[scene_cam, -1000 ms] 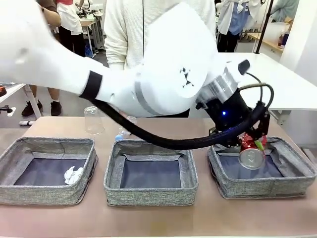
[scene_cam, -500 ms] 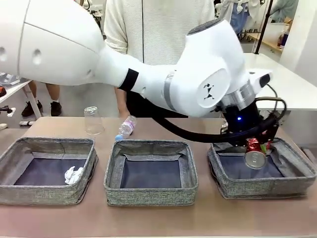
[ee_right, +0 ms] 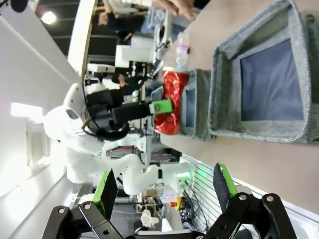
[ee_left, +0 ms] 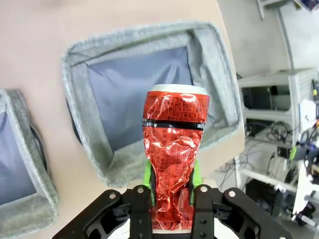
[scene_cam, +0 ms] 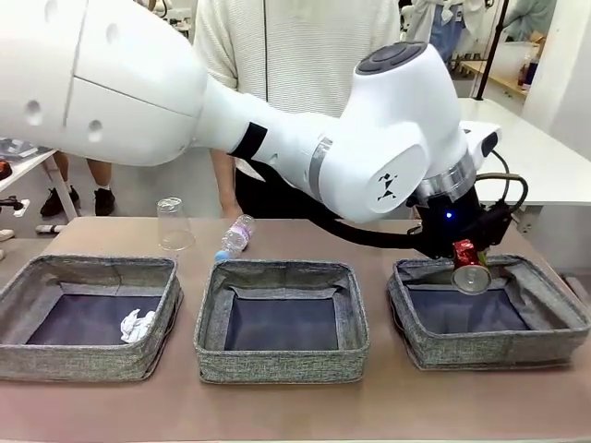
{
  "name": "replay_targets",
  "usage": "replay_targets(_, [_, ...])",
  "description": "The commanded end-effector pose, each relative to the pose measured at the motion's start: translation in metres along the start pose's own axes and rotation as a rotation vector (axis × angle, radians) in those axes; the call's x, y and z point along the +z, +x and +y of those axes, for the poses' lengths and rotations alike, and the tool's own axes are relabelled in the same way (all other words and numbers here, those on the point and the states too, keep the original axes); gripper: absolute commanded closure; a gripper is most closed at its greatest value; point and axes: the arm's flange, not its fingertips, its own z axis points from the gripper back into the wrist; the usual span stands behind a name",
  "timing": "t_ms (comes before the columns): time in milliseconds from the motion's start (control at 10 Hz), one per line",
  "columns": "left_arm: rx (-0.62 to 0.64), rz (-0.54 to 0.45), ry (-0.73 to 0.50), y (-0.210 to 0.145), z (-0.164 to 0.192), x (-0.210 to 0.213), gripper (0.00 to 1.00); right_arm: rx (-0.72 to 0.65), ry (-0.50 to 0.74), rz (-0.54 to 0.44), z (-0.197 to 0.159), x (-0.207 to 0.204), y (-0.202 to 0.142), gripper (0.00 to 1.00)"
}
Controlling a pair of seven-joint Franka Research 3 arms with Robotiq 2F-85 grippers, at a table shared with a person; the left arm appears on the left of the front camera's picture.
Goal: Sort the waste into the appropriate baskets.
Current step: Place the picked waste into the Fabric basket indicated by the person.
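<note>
Red crushed metal can [ee_left: 174, 124], probably light and slick, is hanging over a grey woven fabric basket [scene_cam: 499, 349], left gripper [ee_left: 171, 173] pinching its crumpled narrow end, right gripper [ee_right: 164, 185] gaping empty.

Left claw [scene_cam: 464, 251] clamped on crushed red can [scene_cam: 470, 274], above far rim of nearest basket [scene_cam: 489, 353]. Paper ball [scene_cam: 137, 325] inside farthest basket [scene_cam: 83, 367]. Plastic cup [scene_cam: 173, 224] and bottle [scene_cam: 236, 235] on surface [scene_cam: 295, 406], well apart from claw.

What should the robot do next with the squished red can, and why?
Probably open the left gripper and drop it: the crushed red can hangs above the right-hand basket, with its dark bottom underneath in the left wrist view.
</note>
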Motion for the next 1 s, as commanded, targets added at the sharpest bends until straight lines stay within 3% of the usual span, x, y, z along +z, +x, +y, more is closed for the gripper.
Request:
replay_targets(0, [0.082,-0.097,-0.001,-0.0033,-0.0089,-0.0057,0.69,0.009,0.003,0.007,0.002,-0.0013,-0.0027,0.0])
replay_targets(200, [0.088,-0.106,-0.001,-0.002,-0.0109,-0.007,0.69,0.009,0.003,0.007,0.002,-0.0013,-0.0027,0.0])
replay_targets(300, [0.109,-0.1,-0.003,-0.0007,-0.0103,-0.0076,0.59,0.009,0.003,0.007,0.002,-0.0013,-0.0027,0.0])
replay_targets(400, [0.113,-0.1,-0.009,0.0001,-0.0104,-0.0075,0.12,0.009,0.003,0.007,0.002,-0.0013,-0.0027,0.0])
replay_targets(500, [0.112,-0.106,-0.01,0.0,-0.0115,-0.0065,0.01,0.009,0.003,0.007,0.002,-0.0013,-0.0027,0.0])
replay_targets(900, [0.114,-0.095,-0.024,-0.0008,-0.0099,0.0018,0.0,0.009,0.003,0.007,0.002,-0.0013,-0.0027,0.0])
